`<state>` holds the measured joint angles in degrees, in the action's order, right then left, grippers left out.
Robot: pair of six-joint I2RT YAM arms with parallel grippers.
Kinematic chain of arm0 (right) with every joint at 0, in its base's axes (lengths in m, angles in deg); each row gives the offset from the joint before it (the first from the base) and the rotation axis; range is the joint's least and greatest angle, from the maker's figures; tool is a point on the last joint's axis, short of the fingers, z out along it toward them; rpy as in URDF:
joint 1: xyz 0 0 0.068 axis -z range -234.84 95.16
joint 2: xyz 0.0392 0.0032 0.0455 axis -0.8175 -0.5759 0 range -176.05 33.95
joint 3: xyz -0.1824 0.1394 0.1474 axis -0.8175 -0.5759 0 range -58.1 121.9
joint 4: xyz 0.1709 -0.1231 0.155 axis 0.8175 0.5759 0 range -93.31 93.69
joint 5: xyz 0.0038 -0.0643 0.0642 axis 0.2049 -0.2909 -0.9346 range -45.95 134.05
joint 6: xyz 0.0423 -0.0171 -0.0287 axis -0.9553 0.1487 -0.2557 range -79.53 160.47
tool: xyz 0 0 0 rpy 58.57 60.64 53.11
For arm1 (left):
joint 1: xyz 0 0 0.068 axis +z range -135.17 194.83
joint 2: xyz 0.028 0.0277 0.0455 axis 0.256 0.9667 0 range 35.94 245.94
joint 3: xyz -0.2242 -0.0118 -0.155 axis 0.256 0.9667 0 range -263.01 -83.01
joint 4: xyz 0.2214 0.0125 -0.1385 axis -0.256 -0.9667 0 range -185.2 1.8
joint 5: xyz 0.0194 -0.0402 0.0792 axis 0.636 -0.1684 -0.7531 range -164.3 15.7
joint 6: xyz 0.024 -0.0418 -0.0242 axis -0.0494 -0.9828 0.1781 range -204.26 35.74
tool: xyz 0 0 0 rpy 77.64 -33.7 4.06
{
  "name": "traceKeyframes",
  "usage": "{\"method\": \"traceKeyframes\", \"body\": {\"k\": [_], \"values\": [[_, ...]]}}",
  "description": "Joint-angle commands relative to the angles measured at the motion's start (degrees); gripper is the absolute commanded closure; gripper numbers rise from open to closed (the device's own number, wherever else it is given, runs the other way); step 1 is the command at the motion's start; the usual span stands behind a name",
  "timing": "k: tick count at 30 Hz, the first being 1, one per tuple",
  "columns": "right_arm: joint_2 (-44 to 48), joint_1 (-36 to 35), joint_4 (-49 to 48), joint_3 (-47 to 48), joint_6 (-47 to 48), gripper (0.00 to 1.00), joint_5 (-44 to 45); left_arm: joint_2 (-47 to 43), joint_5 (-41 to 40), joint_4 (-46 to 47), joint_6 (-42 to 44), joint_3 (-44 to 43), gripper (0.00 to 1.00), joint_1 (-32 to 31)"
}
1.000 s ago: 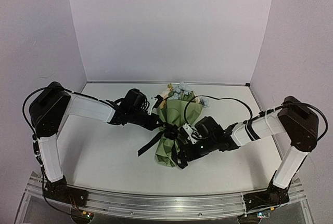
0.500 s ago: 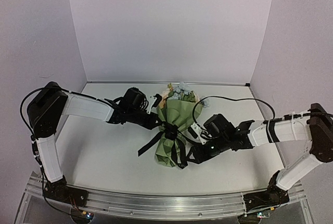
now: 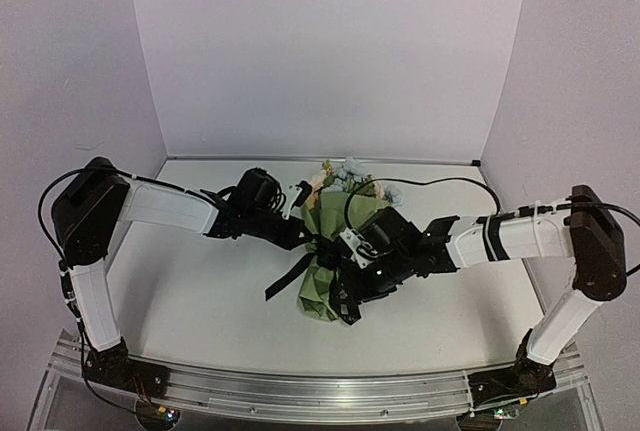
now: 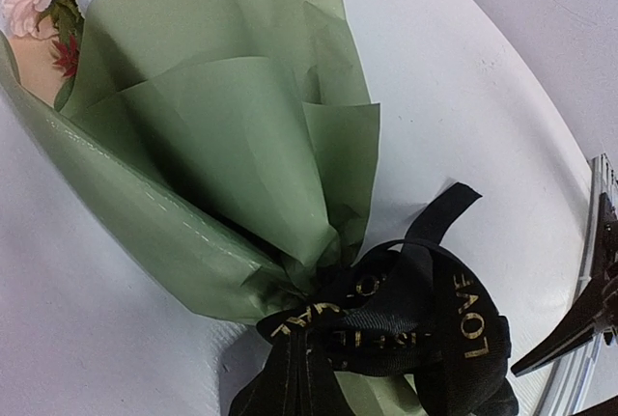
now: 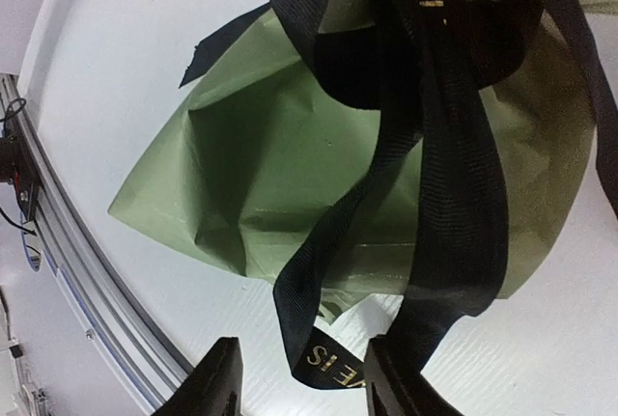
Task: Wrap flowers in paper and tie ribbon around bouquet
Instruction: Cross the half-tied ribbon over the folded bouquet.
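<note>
The bouquet lies mid-table, sage-green paper [image 3: 325, 296] gathered at a neck, with the cream and pale blue flowers [image 3: 348, 173] at its far end. The black ribbon [image 3: 287, 278] is knotted round the neck, one tail trailing to the near left. My left gripper [image 3: 310, 240] is shut at the knot's left side. Its fingers are low in the left wrist view, where a bunched strand of ribbon [image 4: 290, 382] runs under the lens. My right gripper [image 5: 304, 363] hangs open over the cone's narrow end, a loose lettered loop of ribbon [image 5: 328, 363] between its fingers [image 5: 217, 377].
An aluminium rail [image 3: 300, 391] runs along the near table edge, to the left of the right gripper in the right wrist view. The right arm's black cable [image 3: 420, 183] arcs above the blooms. White walls close the back and sides.
The right arm swung out to the right, then came back left and farther onto the bouquet's lower half. Its jaws shifted width slightly. The left arm and bouquet stayed still.
</note>
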<state>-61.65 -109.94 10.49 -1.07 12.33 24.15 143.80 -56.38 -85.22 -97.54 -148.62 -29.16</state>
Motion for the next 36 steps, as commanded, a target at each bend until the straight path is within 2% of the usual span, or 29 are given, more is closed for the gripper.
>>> {"method": "traceKeyframes", "body": {"k": [1, 6, 13, 15, 26, 36], "values": [[-2.1, -0.9, -0.6, 2.6, -3.5, 0.59, -1.3, -3.5, 0.5, 0.9, 1.9, 0.4, 1.00, -0.1], [-3.4, -1.9, -1.0, 2.4, -4.5, 0.66, -2.1, -3.5, 0.9, 0.5, 2.6, 0.9, 1.00, -0.1], [-2.6, -1.9, -0.7, 1.5, -5.1, 0.95, -2.4, -4.4, 0.1, 1.0, 2.4, 2.6, 1.00, -0.1], [-1.3, -1.9, 1.2, 1.2, -4.4, 1.00, -1.6, -4.8, -0.5, 1.2, 2.2, 3.3, 1.00, -0.1], [5.4, 1.0, 20.3, 4.2, 2.4, 1.00, 3.6, -6.8, -3.0, 2.4, 1.3, 6.3, 1.00, -0.1], [0.9, 6.3, 29.8, 12.2, 9.0, 1.00, 6.3, -7.8, -5.4, 2.8, 0.5, 7.7, 1.00, 0.0]]}}
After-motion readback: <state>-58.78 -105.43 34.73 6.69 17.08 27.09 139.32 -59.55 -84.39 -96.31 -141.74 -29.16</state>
